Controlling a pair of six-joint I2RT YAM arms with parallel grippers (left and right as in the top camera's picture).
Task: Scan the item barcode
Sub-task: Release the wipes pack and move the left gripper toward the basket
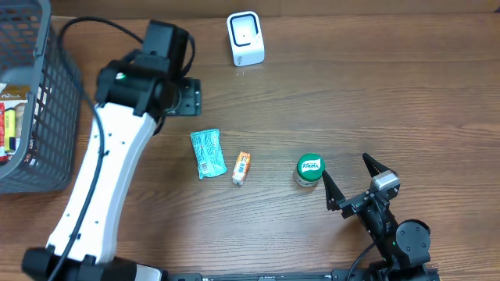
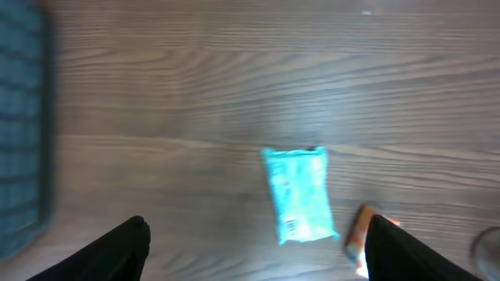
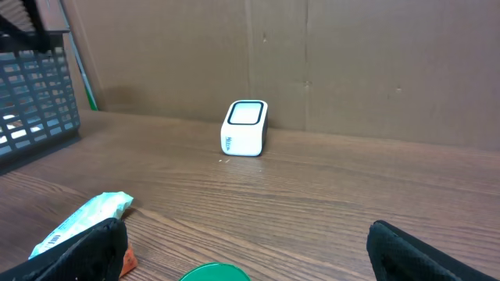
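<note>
Left gripper (image 2: 258, 226) was moving high above the desk, jaws apart, facing the pouch (image 2: 301, 195), which lay flat on the desk (image 2: 234, 78) short of the scanner (image 1: 245, 37). Right gripper (image 1: 344, 165) stood spread beside the jar (image 1: 309, 169).

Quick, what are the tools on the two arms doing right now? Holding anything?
Left tool: open, holding nothing.
Right tool: open, holding nothing.

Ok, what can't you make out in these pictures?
Teal packet: barcode print, blurred in left wrist view, too small overhead.
Orange packet: left wrist, blurred, partly behind a finger.
Green-lidded jar: right wrist, cut off by bottom edge.
Basket contents: overhead, cut by left edge, labels too small.
</note>
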